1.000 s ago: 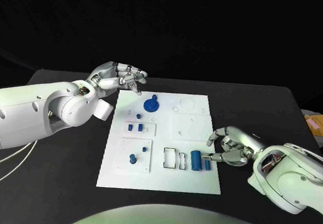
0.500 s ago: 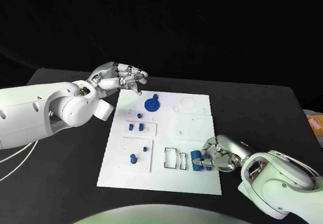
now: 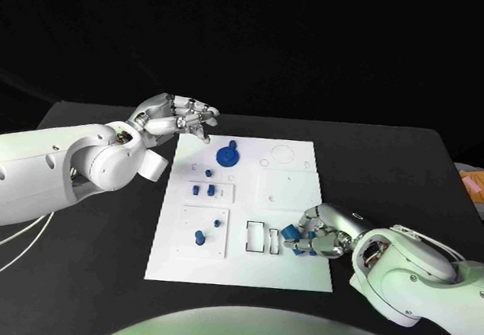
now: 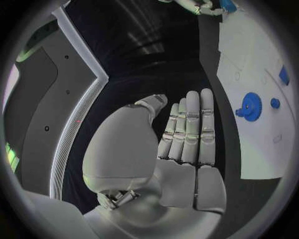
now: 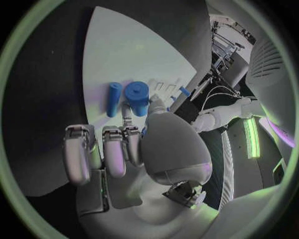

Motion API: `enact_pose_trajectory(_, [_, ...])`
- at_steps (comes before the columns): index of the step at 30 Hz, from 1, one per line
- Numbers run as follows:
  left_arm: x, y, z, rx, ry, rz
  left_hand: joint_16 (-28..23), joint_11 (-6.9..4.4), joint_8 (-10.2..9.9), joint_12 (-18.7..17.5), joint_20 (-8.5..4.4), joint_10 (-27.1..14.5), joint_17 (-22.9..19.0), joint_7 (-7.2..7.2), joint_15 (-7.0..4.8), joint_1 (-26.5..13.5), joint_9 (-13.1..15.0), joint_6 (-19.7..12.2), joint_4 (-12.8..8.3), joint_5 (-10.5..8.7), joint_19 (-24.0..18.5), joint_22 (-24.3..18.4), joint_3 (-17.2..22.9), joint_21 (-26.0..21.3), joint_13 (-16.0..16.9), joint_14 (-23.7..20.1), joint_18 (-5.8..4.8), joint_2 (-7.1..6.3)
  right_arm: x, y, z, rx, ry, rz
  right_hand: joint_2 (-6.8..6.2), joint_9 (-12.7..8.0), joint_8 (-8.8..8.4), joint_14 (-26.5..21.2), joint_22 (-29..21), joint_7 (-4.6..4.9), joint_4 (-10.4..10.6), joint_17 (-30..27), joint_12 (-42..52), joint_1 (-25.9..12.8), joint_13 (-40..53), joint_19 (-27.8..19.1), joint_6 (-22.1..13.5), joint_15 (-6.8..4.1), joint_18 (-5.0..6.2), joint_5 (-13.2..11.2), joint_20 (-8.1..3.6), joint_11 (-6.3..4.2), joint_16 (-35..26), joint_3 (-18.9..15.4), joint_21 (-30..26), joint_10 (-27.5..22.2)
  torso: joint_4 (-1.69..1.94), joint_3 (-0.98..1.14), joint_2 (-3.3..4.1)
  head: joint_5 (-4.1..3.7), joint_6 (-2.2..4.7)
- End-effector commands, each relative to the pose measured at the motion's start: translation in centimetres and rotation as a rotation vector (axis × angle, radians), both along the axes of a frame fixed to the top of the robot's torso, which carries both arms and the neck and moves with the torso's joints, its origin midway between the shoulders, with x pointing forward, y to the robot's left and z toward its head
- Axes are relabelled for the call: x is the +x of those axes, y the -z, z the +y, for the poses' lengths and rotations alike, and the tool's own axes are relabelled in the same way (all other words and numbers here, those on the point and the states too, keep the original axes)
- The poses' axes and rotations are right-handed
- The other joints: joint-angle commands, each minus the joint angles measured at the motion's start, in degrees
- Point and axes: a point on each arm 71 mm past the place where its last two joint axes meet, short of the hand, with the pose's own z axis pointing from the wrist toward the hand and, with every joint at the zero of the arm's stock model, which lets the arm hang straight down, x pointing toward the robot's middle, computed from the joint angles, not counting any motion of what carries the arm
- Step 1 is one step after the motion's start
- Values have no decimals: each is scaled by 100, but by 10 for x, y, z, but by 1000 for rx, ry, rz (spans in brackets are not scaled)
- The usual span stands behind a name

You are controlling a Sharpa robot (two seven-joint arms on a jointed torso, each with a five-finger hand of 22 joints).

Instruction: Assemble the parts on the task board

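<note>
The white task board [image 3: 289,190] lies in the middle of the black table. Near its right edge lie two blue cylinders, a thin one [image 5: 114,98] and a thick one [image 5: 137,97]. My right hand [image 3: 324,231] hovers over the board there, and its thumb and a finger [image 5: 127,110] pinch the thick cylinder [image 3: 297,238]. A blue gear [image 3: 228,156] stands near the board's far end, also visible as the gear [image 4: 250,106]. My left hand [image 3: 179,116] hovers by the board's far left corner; its fingers [image 4: 190,129] are partly curled and hold nothing.
Small blue parts [image 3: 203,189] sit in the board's left column, with more [image 3: 201,235] in the square plate nearer me. Two rectangular slots [image 3: 264,238] lie just left of the cylinders. An orange object [image 3: 477,186] sits beyond the table's right edge.
My right hand has slid left across the board's right edge onto the blue cylinders and its fingers have come in round the thick one. The left hand has not moved.
</note>
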Motion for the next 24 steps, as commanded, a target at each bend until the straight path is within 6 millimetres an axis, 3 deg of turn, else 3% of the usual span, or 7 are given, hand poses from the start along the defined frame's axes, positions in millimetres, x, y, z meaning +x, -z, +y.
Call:
enact_pose_trajectory(1, [-1, -1, -1, -15, 13, -2, -22, -7, -21, -10, -11, -40, 5, 3, 29, 13, 9, -22, 0, 26, 29, 7, 36, -4, 8, 9, 63, 57, -2, 5, 1, -55, -22, 14, -12, -36, -29, 607, 1411, -5, -11, 1505, 4, -2, 940, 531, 38, -15, -51, -15, -13, -33, 20, -38, 19, 182, 14, -2, 12, 12, 10])
enact_pose_trajectory(9, [-1, -1, -1, -15, 12, -1, -22, -7, -21, -10, -11, -40, 5, 3, 29, 13, 9, -22, 0, 26, 29, 7, 36, -4, 8, 9, 63, 57, -4, 10, 4, -79, -35, 25, 8, -121, -55, 607, 1424, -34, -32, 1505, 4, 383, 967, 537, 189, -35, -61, 18, -29, -60, 20, -58, 82, 198, 30, -4, 26, 10, 10])
enact_pose_trajectory(16, [-1, -1, 0, -14, 11, -1, -22, -7, -21, -10, -11, -40, 5, 3, 29, 13, 9, -22, 0, 26, 29, 7, 36, -4, 8, 9, 63, 57, -3, 6, 3, -28, 4, -17, 219, -192, -62, 607, 1465, -129, -22, 1505, 58, 668, 1065, 567, 509, -103, -92, 168, -79, -144, 20, 10, 254, 278, 38, -2, 33, 6, 28])
enact_pose_trajectory(18, [-1, -1, 0, -14, 11, -1, -22, -7, -21, -10, -11, -40, 5, 3, 29, 13, 9, -22, 0, 26, 29, 7, 36, -4, 8, 9, 63, 57, -3, 4, 3, -4, 19, -37, 284, -211, -79, 607, 1483, -165, -17, 1505, 69, 753, 1086, 580, 599, -133, -105, 73, -104, -178, 20, 67, 326, 296, 40, -1, 34, 6, 29])
enact_pose_trajectory(24, [-1, -1, 0, -14, 10, -1, -22, -7, -21, -10, -11, -40, 5, 3, 29, 13, 9, -22, 0, 26, 29, 7, 36, -4, 8, 9, 63, 57, -4, -3, 3, 63, 54, -76, 389, -227, -82, 607, 1509, -227, -6, 1505, 112, 785, 1152, 600, 759, -177, -125, 100, -143, -232, 20, 143, 429, 347, 48, -2, 39, 11, 47])
